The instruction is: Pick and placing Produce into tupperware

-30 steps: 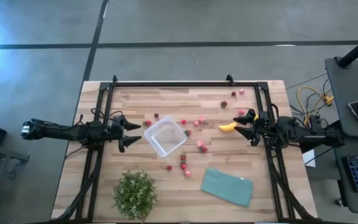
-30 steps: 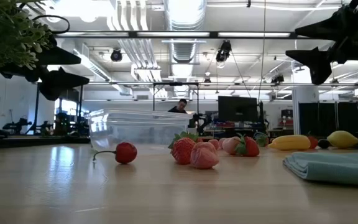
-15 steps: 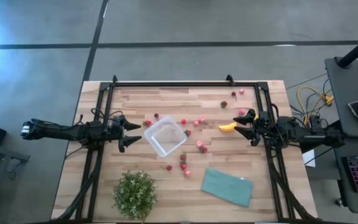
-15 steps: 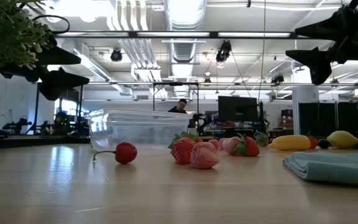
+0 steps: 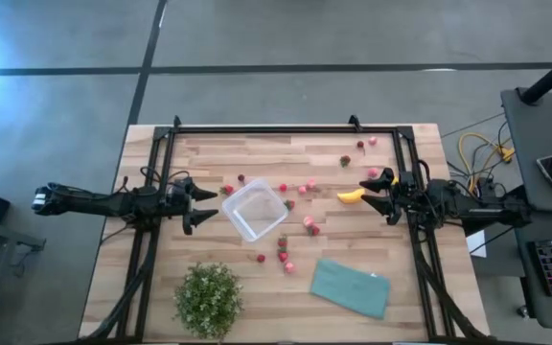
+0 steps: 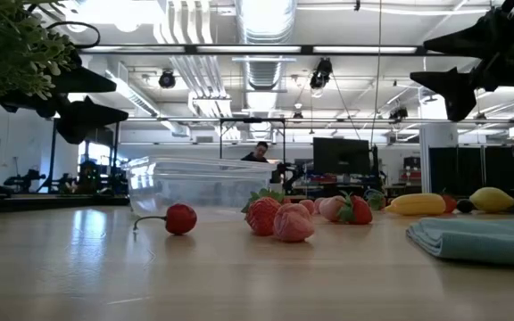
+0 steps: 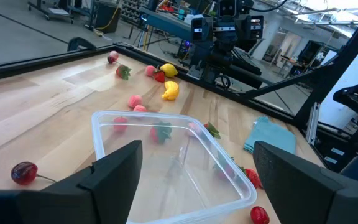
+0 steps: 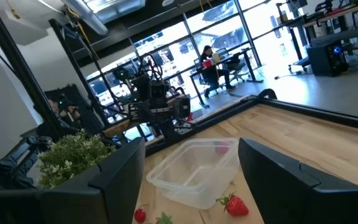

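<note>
From the high view I count nothing in the tupperware: it sits mid-table, empty, strawberries scattered around it, banana just beside the right gripper. Low view: berries and banana lie on the wood, tub clear, see-through. Wrist views: left gripper wide open, empty, facing the tub; right gripper parted, holding nothing.

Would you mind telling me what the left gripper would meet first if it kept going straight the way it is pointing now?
Most likely the tupperware. The open left gripper points across the table at its near wall, with nothing between them. It hangs above the tabletop, so it might pass just over the rim; the height is hard to judge.
</note>
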Tool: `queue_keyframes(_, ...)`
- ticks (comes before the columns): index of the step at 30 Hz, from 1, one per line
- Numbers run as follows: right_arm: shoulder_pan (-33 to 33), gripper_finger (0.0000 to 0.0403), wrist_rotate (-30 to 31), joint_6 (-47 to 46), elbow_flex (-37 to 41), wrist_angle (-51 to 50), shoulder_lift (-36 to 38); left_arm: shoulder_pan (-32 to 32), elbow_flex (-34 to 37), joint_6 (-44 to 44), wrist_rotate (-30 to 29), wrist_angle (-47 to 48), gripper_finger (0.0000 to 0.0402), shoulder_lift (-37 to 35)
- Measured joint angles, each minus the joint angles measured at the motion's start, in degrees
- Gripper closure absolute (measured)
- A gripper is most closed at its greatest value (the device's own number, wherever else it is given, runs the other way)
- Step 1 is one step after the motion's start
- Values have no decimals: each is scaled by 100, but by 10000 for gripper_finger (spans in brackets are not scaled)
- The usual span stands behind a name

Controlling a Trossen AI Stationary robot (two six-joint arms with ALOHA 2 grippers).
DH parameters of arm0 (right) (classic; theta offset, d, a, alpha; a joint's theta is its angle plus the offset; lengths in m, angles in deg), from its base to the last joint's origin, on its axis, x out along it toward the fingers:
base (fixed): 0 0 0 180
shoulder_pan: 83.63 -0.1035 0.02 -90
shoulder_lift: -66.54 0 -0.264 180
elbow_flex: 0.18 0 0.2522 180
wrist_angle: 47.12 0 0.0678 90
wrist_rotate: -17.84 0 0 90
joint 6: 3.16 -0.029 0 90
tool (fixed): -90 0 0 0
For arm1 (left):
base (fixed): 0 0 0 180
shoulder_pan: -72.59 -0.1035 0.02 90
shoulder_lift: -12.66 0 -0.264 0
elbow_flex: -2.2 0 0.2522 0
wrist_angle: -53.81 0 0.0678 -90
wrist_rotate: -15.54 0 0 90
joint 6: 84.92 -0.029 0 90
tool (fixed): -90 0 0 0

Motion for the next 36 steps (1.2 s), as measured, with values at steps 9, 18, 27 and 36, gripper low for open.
queue_keyframes(9,0,152,1,0,-1,5,0,-1,0,-2,1,1,109,0)
queue_keyframes(18,0,152,1,22,-1,84,0,0,0,-1,1,1,109,-1)
queue_keyframes(27,0,152,1,36,-1,83,0,-1,0,-1,1,2,109,-1)
queue_keyframes(36,0,152,1,42,-1,83,0,0,0,-2,2,0,109,0)
